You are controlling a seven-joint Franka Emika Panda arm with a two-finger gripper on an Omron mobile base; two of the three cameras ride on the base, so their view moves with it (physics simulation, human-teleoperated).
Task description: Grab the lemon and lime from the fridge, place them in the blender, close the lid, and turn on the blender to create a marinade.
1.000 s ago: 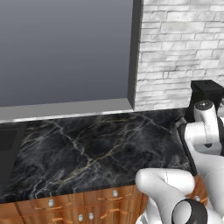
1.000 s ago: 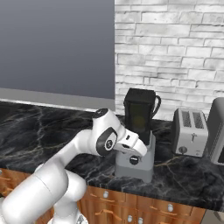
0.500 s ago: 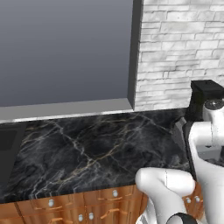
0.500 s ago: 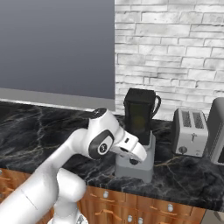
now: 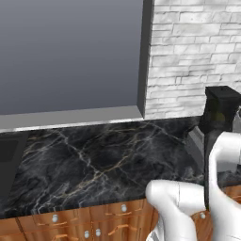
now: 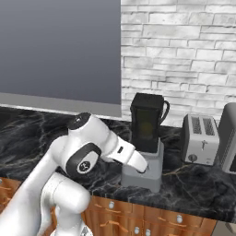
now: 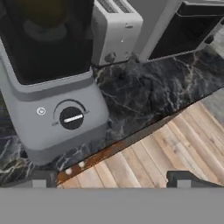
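The blender (image 6: 146, 138) stands on the black marble counter, its dark jar (image 7: 43, 39) on a light grey base (image 7: 52, 118) with a round black knob (image 7: 71, 117). The black lid (image 6: 147, 97) sits on top of the jar. A yellow blur inside the jar looks like the lemon (image 6: 146, 129). I cannot make out the lime through the dark jar. The fridge is out of view. My gripper (image 7: 111, 179) is open and holds nothing. It hangs just in front of the blender base (image 6: 147, 173), a little below and to the right of the knob, touching nothing.
A silver toaster (image 6: 200, 138) stands right of the blender, with a larger grey appliance (image 6: 229, 138) beyond it. A white brick wall (image 6: 184, 46) and a dark window panel (image 5: 70, 52) back the counter (image 5: 94, 164). Wooden floor (image 7: 175, 148) lies below the counter edge.
My hand has dropped lower in front of the blender base and the elbow has swung left. The jaws stayed open. The blender has not moved.
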